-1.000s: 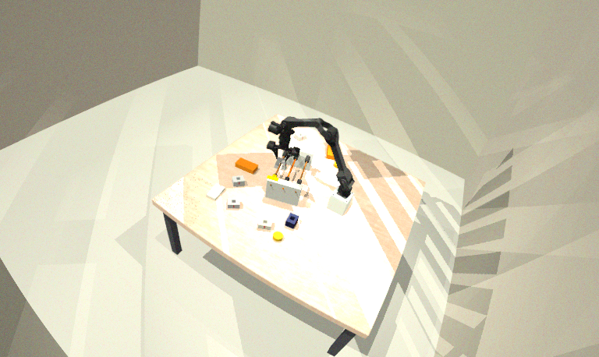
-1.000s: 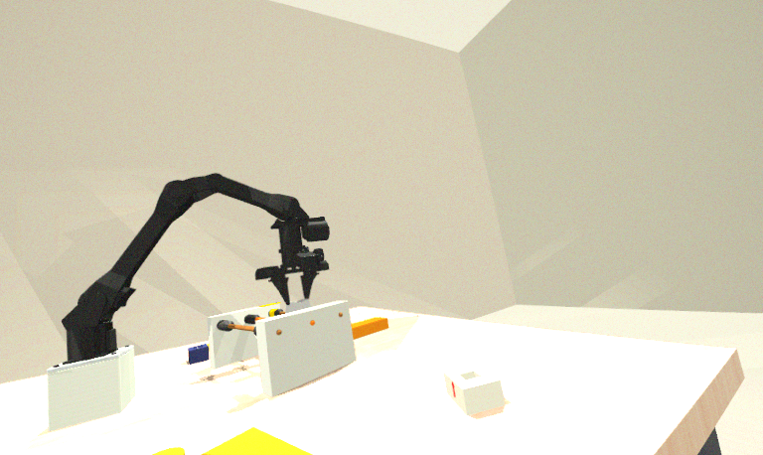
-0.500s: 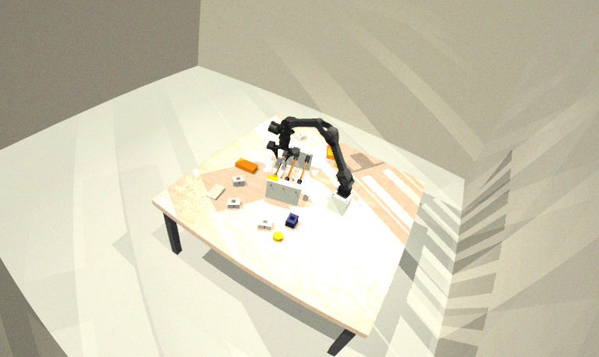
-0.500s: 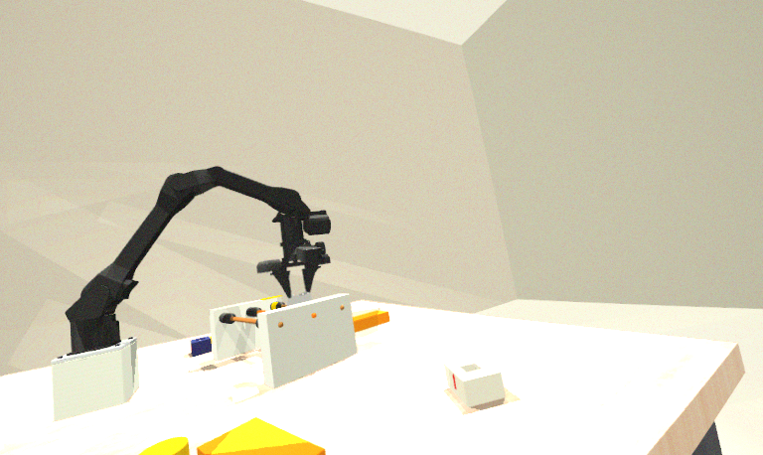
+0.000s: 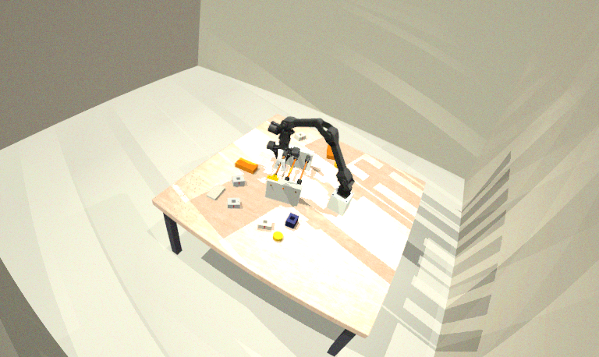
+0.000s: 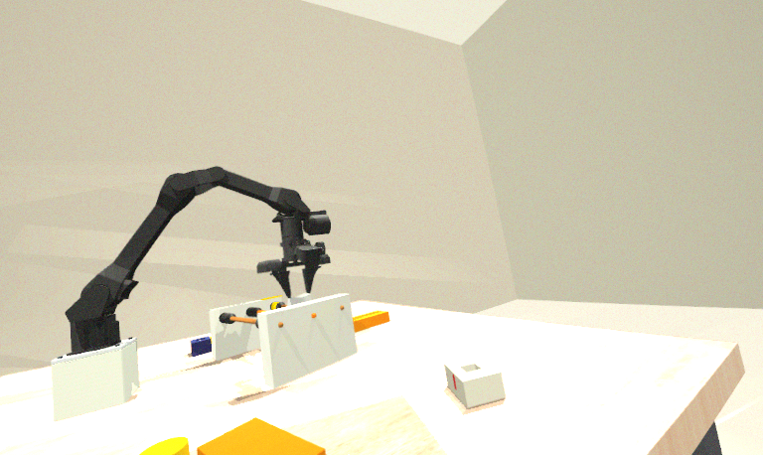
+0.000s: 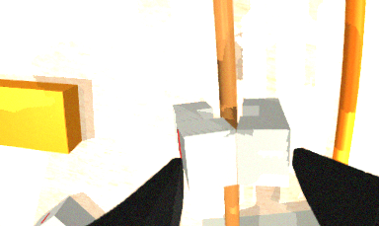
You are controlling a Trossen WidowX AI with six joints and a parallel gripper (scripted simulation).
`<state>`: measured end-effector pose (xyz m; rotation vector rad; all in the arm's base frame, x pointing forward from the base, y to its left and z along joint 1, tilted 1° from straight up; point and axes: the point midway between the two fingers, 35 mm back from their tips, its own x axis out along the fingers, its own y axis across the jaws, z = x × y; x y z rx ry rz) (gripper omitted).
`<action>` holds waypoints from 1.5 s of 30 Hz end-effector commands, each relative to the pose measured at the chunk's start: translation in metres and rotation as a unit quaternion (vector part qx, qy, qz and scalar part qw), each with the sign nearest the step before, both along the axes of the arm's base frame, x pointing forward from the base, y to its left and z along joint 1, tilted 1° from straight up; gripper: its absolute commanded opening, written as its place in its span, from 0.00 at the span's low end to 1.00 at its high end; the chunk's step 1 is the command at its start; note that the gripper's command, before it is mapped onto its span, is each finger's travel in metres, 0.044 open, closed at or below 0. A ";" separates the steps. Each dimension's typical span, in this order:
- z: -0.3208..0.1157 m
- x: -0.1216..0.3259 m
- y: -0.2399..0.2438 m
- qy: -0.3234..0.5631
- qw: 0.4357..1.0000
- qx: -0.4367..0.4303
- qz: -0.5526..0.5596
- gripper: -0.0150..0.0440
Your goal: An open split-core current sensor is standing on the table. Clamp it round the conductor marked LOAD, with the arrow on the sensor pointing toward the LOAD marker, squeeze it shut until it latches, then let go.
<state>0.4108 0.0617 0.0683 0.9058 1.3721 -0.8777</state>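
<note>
The pale grey split-core sensor (image 5: 281, 162) (image 6: 299, 299) (image 7: 209, 157) sits round the leftmost orange conductor (image 7: 225, 48) in the wrist view. Its two halves meet at the seam facing the wrist camera; whether the latch has caught cannot be told. A red mark shows on its left side; the arrow is not readable. My gripper (image 5: 281, 155) (image 6: 299, 294) (image 7: 237, 161) is open, one fingertip on each side of the sensor, with narrow gaps beside it. A yellow marker (image 5: 272, 177) is on the panel top by that conductor's end; its lettering is not readable.
White panels (image 5: 283, 193) (image 6: 309, 338) hold the conductors at both ends. Another conductor (image 7: 351, 63) runs close on the right. An orange block (image 5: 246, 165) (image 6: 371, 320) (image 7: 35, 117), a navy block (image 5: 291, 220) (image 6: 201, 346), a yellow disc (image 5: 278, 235) and several grey blocks stand around.
</note>
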 end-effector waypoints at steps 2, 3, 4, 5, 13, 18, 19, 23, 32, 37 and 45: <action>0.001 0.000 0.000 0.000 1.000 0.000 0.000 0.92; 0.001 0.000 0.000 0.000 1.000 0.000 0.000 0.97; 0.001 0.000 0.000 0.000 1.000 0.000 0.000 1.00; 0.001 0.000 0.000 0.000 1.000 0.000 0.000 1.00; -0.007 0.000 0.000 -0.004 1.000 0.001 -0.001 1.00; -0.032 -0.001 0.001 -0.015 1.000 0.007 -0.003 1.00; -0.032 -0.001 0.001 -0.015 1.000 0.007 -0.003 1.00; -0.035 -0.001 0.001 -0.015 1.000 0.007 -0.003 1.00; -0.049 0.000 0.001 -0.015 1.000 0.007 -0.003 1.00; -0.057 0.000 0.001 -0.015 1.000 0.007 -0.003 1.00; -0.058 0.001 0.000 -0.016 1.000 0.004 0.000 0.90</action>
